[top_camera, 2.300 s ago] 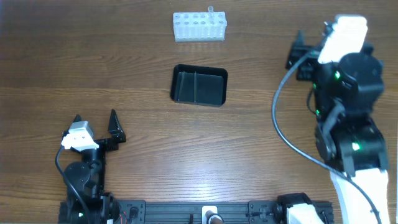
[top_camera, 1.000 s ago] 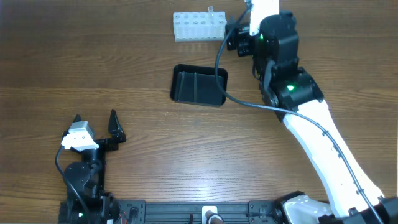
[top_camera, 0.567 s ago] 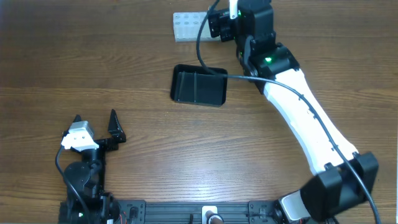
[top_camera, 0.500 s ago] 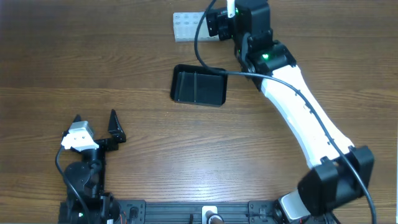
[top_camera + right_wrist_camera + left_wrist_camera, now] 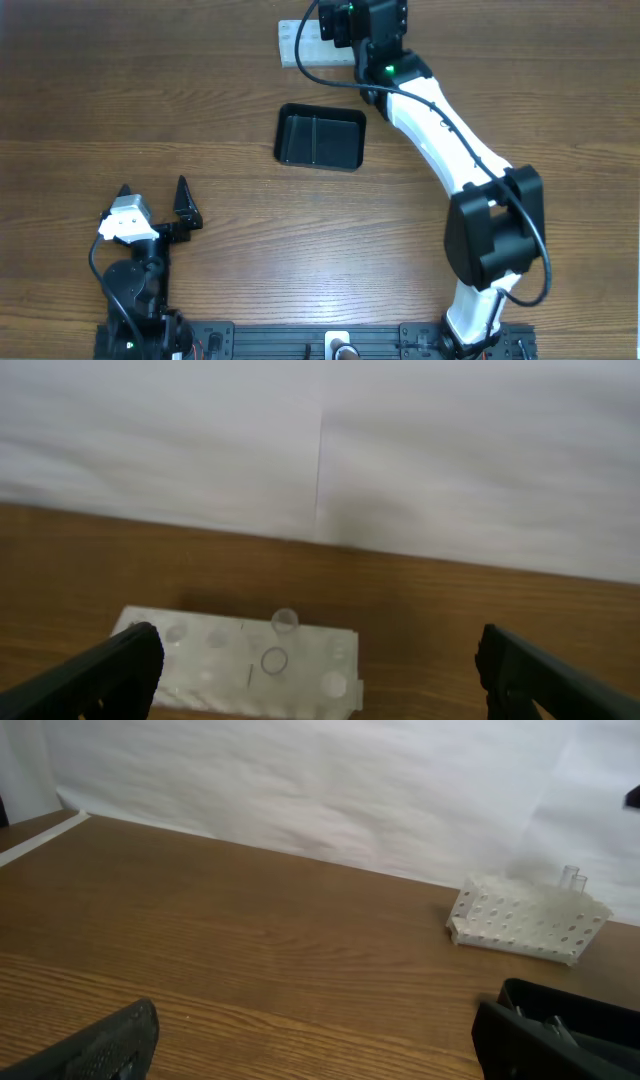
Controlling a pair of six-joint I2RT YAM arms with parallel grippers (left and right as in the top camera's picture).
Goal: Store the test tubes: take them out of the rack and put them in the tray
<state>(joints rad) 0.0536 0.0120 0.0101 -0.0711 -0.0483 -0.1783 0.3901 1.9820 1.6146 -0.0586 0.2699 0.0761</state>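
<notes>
The white perforated test tube rack [image 5: 298,45] stands at the table's far edge, its right part hidden under my right gripper [image 5: 336,22]. In the right wrist view the rack [image 5: 200,670] lies below the open right gripper [image 5: 320,705], with a clear tube [image 5: 285,622] standing in it and a second tube mouth [image 5: 274,659] beside it. The black tray [image 5: 320,137] sits just in front of the rack. My left gripper [image 5: 155,200] rests open at the near left, far from both. Its wrist view shows the rack [image 5: 525,915], two tube tops [image 5: 573,880] and the tray [image 5: 570,1015].
Bare wooden table surrounds the rack and tray. A white wall or sheet [image 5: 320,450] rises right behind the rack. The right arm's white link [image 5: 450,130] stretches diagonally across the table's right half, passing the tray's right side.
The right arm has swung from the table's right side leftward and farther out, ending over the rack's right end. The left arm, rack and tray have not moved.
</notes>
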